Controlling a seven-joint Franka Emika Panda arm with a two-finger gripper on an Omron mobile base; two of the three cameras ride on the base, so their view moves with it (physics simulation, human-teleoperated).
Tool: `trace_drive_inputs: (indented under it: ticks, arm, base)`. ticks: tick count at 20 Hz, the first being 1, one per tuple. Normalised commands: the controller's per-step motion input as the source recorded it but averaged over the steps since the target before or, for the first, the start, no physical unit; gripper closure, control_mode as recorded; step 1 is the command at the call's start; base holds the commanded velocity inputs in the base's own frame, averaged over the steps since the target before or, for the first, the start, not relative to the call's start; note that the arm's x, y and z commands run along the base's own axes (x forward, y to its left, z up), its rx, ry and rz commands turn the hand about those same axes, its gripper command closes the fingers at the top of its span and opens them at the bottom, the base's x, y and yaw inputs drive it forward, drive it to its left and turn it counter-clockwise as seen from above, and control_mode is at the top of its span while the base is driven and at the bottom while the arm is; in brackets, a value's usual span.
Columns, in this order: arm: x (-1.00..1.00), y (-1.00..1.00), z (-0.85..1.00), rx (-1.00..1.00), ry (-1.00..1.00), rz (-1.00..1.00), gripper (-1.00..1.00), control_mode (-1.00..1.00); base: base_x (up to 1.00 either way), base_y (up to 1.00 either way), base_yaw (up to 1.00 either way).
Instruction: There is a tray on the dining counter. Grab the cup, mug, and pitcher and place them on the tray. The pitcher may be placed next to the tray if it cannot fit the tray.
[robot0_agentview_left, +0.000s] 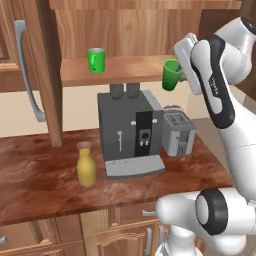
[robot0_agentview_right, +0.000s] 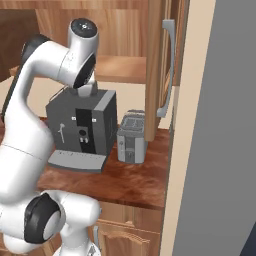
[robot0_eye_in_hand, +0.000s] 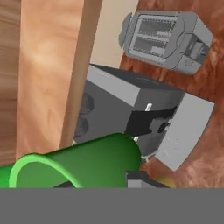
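Observation:
In the left base view my gripper (robot0_agentview_left: 181, 74) is shut on the cup (robot0_agentview_left: 172, 75), a green handleless tumbler, and holds it in the air just off the right end of the wooden shelf (robot0_agentview_left: 125, 70). The hand view has the cup (robot0_eye_in_hand: 87, 164) lying across the bottom between my gripper (robot0_eye_in_hand: 103, 183) tips. The green mug (robot0_agentview_left: 96, 60) with a handle stands on the shelf to the left. Down on the wood counter (robot0_agentview_left: 40, 170), left of the coffee machine, the yellow pitcher (robot0_agentview_left: 86, 164) stands upright. The tray and the dining counter are out of view.
A grey coffee machine (robot0_agentview_left: 129, 132) stands under the shelf, with a small grey toaster (robot0_agentview_left: 177, 132) at its right. A wooden post (robot0_agentview_left: 47, 70) and a cabinet door with a long handle (robot0_agentview_left: 25, 75) rise at the left. My white arm fills the right.

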Motion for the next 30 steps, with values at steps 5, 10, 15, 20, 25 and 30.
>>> trace_drive_inputs:
  ticks: [5,10,15,20,25,30]
  arm:
    - [-0.91,0.0,0.0,-0.05,0.27,0.0,1.0,-1.0]
    - [-0.9,0.0,-0.14,-0.01,0.18,0.01,1.0,-1.0]
    - [-0.51,0.0,-0.22,-0.1,0.04,0.04,1.0,-1.0]
    - [-0.37,0.0,-0.32,-0.02,0.0,0.01,1.0,-1.0]
    - [-0.29,0.0,-0.21,0.0,0.0,0.0,1.0,-1.0]
    - [-0.17,0.0,0.0,0.0,0.01,0.0,1.0,1.0]
  base:
    - [0.0,0.0,0.0]
    - [0.0,0.0,0.0]
    - [0.0,0.0,0.0]
    - [0.0,0.0,0.0]
    - [0.0,0.0,0.0]
    - [-0.07,0.0,0.0]
